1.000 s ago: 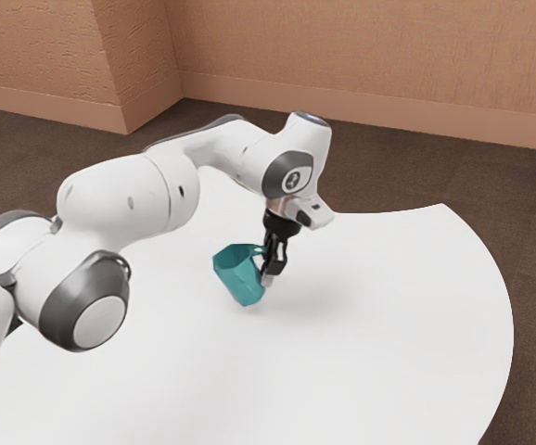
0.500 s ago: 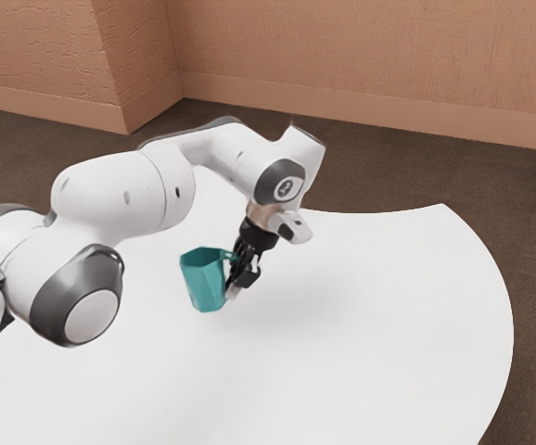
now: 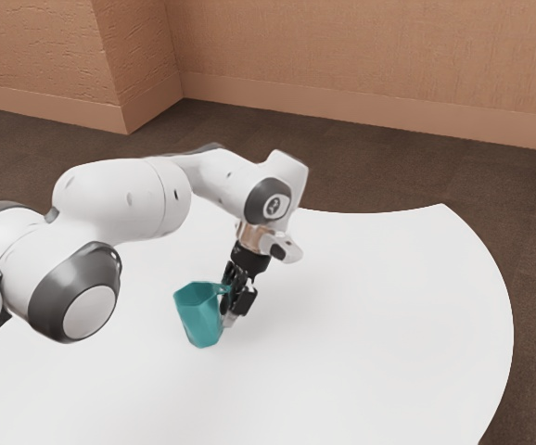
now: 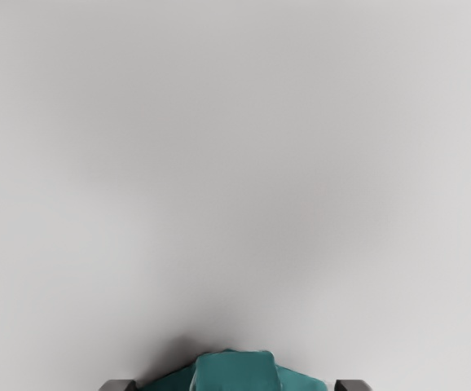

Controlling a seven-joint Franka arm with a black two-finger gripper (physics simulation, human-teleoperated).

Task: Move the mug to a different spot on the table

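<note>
Pincer is gripping the teal mug by its handle side and dragging it toward the exterior view's left since a second ago, tilted low over the worktop, so relocation is looking underway, release pending.

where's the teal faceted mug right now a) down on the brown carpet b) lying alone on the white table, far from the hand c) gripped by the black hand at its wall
c: the black hand is closed on the teal faceted mug at its wall toward the exterior view's right, opening facing up.
</note>
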